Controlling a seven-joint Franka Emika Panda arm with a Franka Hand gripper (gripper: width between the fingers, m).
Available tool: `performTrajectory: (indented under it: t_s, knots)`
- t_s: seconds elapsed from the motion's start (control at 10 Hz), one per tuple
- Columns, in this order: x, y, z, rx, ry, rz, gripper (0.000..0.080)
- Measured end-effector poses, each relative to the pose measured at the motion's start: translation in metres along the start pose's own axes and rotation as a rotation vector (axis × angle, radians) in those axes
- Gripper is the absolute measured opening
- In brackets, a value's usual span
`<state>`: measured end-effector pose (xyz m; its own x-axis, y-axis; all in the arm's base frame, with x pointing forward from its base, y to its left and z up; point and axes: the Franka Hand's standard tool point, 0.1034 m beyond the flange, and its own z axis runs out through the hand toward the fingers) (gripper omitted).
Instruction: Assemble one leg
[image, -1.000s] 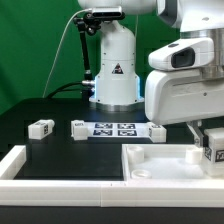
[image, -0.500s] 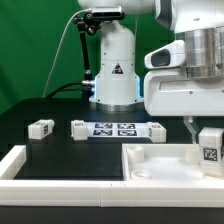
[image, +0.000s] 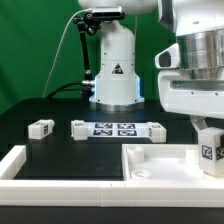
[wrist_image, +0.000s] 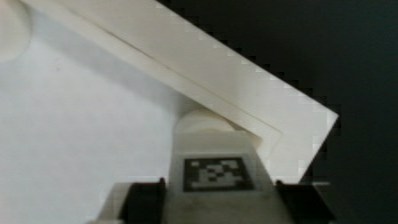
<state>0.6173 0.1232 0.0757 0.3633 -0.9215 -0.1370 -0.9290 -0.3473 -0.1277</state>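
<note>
My gripper (image: 210, 150) is shut on a white leg (image: 209, 145) with a square tag on its face, held over the right end of the large white square tray-like part (image: 150, 165). In the wrist view the leg (wrist_image: 221, 160) sits between my two dark fingers (wrist_image: 146, 202), pointing at a corner of the white part (wrist_image: 107, 120). Three other legs lie on the black table: one (image: 41, 128) at the exterior view's left, one (image: 78, 127) beside it, one (image: 156, 130) at the marker board's right end.
The marker board (image: 115, 128) lies flat behind the white part. A white rail (image: 30, 165) runs along the front left. The robot base (image: 112, 70) stands at the back.
My gripper with the leg has turned but barely moved, and the leg still hangs at about the same height over the part's right end.
</note>
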Motion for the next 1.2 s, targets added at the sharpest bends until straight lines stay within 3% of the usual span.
performTrajectory:
  t_s: [0.3,0.4,0.5,0.6,0.7,0.8,1.2]
  knots:
    - [-0.0022,-0.0015,-0.0009,-0.004,-0.015,0.164,0.0294]
    - [-0.0023,-0.0015,-0.0011,-0.005,-0.016,0.083,0.0294]
    - [-0.0023,-0.0038,-0.0029,-0.009,-0.02,0.057,0.0447]
    - [-0.0017,-0.0054,-0.0029,-0.009,-0.02,-0.032,0.0447]
    - [-0.0012,-0.0047,-0.0014,-0.01,-0.019,-0.191,0.0606]
    - [-0.0013,-0.0041,-0.0003,-0.014,-0.015,-0.339,0.0637]
    - [0.0025,-0.0045,0.0032,-0.039,0.016,-0.864,0.0648]
